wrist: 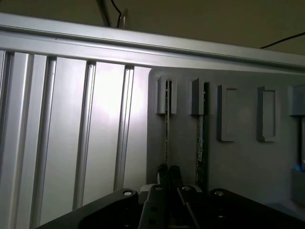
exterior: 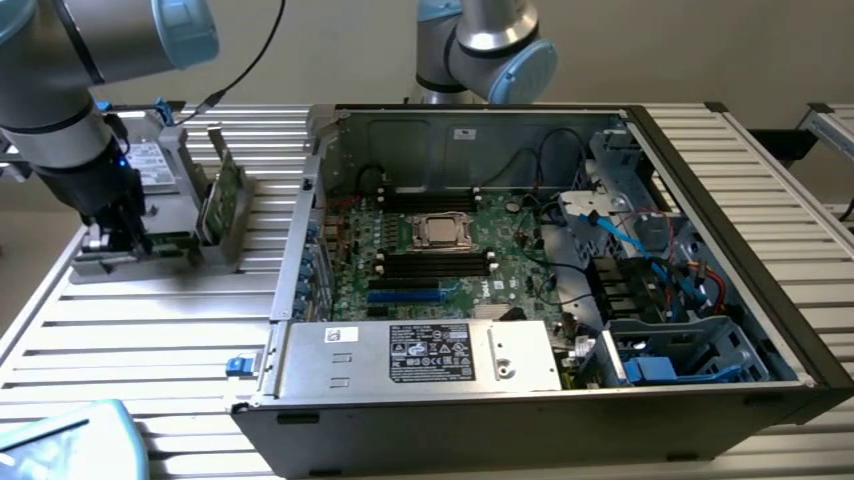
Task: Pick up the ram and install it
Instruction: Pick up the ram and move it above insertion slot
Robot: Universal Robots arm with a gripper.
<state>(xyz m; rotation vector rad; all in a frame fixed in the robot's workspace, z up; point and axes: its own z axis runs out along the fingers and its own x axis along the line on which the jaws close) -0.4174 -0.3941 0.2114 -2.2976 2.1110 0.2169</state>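
As the ram [wrist: 166,126] stands racked, the hand [wrist: 168,169] pinches it.

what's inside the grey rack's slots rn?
Two boards on edge: the ram, running down between the gripper's shut fingertips, and a greener card beside it. Next two slots empty. Ends nearest the camera are covered by the gripper.

we find "DELL" clear enough to read on the green motherboard. the black label [exterior: 431,352] on the power supply [exterior: 529,362] carries white print and marks too fine to make out, and the small white sticker [exterior: 343,335] beside it shows us only a dark smudge.
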